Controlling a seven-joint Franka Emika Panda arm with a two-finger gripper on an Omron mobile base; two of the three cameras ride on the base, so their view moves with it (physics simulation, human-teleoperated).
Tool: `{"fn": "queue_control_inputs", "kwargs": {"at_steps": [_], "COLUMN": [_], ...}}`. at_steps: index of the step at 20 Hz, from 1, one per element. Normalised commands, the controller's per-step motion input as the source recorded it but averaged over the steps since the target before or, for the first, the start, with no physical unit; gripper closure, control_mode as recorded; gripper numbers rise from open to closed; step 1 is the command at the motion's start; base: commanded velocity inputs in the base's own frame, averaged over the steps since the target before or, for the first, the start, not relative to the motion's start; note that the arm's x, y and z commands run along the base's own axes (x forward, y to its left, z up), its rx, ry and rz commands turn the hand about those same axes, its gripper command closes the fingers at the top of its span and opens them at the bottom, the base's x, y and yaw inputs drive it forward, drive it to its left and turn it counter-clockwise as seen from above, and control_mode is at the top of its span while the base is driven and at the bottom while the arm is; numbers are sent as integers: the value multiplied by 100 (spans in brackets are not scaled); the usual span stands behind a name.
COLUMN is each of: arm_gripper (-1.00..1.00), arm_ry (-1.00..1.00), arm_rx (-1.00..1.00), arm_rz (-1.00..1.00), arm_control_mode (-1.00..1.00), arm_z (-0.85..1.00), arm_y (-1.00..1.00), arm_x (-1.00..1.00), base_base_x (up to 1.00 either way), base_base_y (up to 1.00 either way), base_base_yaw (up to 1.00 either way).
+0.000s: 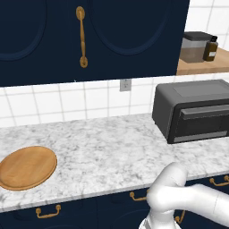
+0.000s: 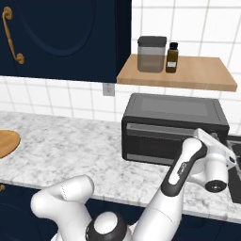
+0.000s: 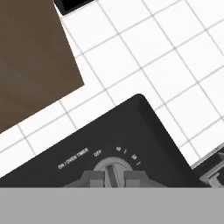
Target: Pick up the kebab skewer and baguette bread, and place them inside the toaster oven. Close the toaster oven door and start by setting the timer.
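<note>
Two dark fingertips pinch the timer knob on the oven, nearly shut on it, while the door stands closed.

Toaster oven door closed, white arm at its right front, canister on shelf
</note>
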Motion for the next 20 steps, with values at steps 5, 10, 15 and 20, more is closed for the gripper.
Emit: {"fn": "queue_control_inputs", "kwargs": {"at_steps": [5, 10, 15, 20], "arm_gripper": [100, 100, 100, 100], "arm_ry": [0, 0, 0, 0], "arm_rx": [23, 21, 20, 20], "arm_rz": [0, 0, 0, 0], "arm_control_mode": [-100, -100, -100, -100], "arm_z": [8, 4, 2, 3], "arm_y": [16, 16, 19, 21], "arm_x": [13, 17, 15, 16], "base_base_x": [0, 0, 0, 0], "base_base_y": [0, 0, 0, 0], "base_base_yaw": [0, 0, 0, 0]}}
